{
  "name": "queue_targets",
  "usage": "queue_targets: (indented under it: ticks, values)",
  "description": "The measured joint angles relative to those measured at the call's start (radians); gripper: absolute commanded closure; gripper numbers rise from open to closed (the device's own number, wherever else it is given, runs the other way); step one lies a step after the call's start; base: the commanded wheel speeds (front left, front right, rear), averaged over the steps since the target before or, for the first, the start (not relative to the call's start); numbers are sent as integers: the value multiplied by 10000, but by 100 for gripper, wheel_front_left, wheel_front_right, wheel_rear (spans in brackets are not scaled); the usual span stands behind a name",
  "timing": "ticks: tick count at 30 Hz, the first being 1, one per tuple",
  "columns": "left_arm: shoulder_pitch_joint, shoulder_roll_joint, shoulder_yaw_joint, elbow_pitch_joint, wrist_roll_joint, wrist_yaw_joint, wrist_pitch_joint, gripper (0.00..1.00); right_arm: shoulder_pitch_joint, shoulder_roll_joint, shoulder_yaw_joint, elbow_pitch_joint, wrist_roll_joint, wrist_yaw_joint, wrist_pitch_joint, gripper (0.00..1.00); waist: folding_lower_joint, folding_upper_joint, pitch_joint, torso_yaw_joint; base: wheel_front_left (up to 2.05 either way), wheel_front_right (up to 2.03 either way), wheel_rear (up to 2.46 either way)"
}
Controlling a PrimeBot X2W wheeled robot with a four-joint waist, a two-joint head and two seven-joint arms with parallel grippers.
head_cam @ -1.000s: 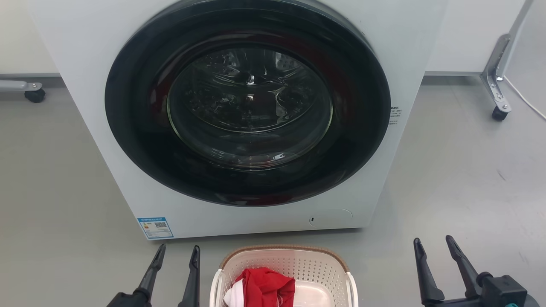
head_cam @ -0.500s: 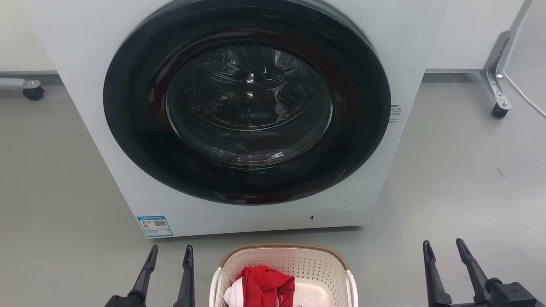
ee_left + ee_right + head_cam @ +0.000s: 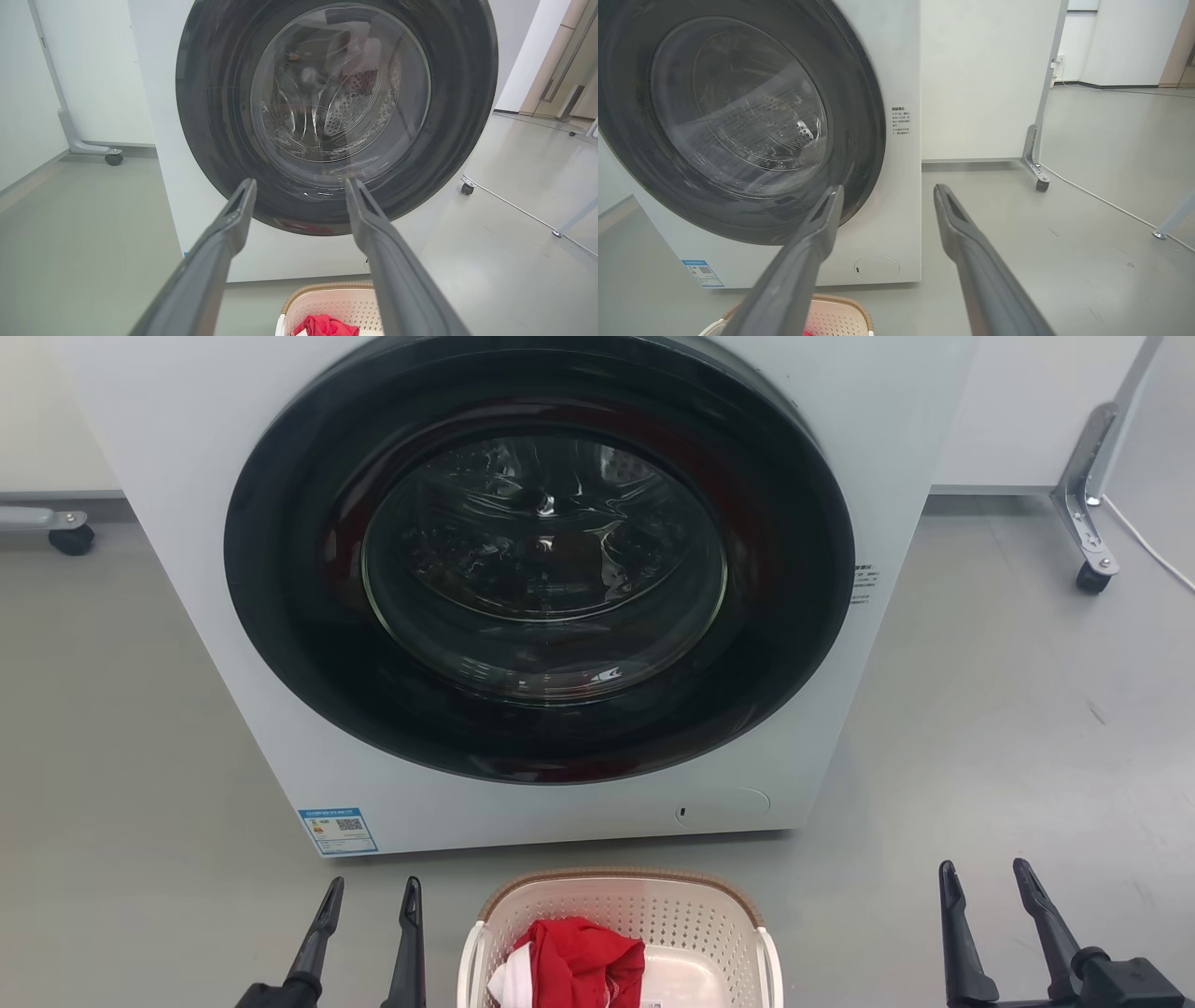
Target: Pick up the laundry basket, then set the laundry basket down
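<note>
Lately, the left hand (image 3: 372, 889) and right hand (image 3: 985, 870) had drifted outward to seven and five o'clock — fingers apart, empty. The laundry basket (image 3: 681, 919) sat on the floor (image 3: 140, 756) at six o'clock between them, so the pickup remained ahead.

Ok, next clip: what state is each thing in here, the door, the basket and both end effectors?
washer door: shut.
laundry basket: on the floor in front of the washer, not gripped, red garment inside.
left end effector: open, empty, left of the basket.
right end effector: open, empty, right of the basket, apart from it.
</note>
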Motion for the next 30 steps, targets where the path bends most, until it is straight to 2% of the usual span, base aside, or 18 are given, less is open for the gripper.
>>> queue_targets:
  ticks: [16, 17, 24, 30]
  values:
    - [1, -211, 44, 8, 226, 0, 238, 0, 5, 127, -186, -82, -364, -27, 0, 0, 0, 0, 58, 2, 0, 0, 0]
    - [4, -226, 38, 25, 284, 0, 267, 100, 6, 134, -180, -61, -364, -25, 10, 100, 0, 0, 64, 3, 0, 0, 0]
    - [210, -270, 35, 562, 244, -29, 328, 100, 171, 345, -121, 491, -290, 17, 107, 100, 0, 0, 68, 0, 0, 0, 0]
    - [193, -305, 257, 635, -407, -199, 495, 100, 143, 403, -343, 569, 387, 127, 288, 100, 0, 0, 75, -9, 0, 0, 0]
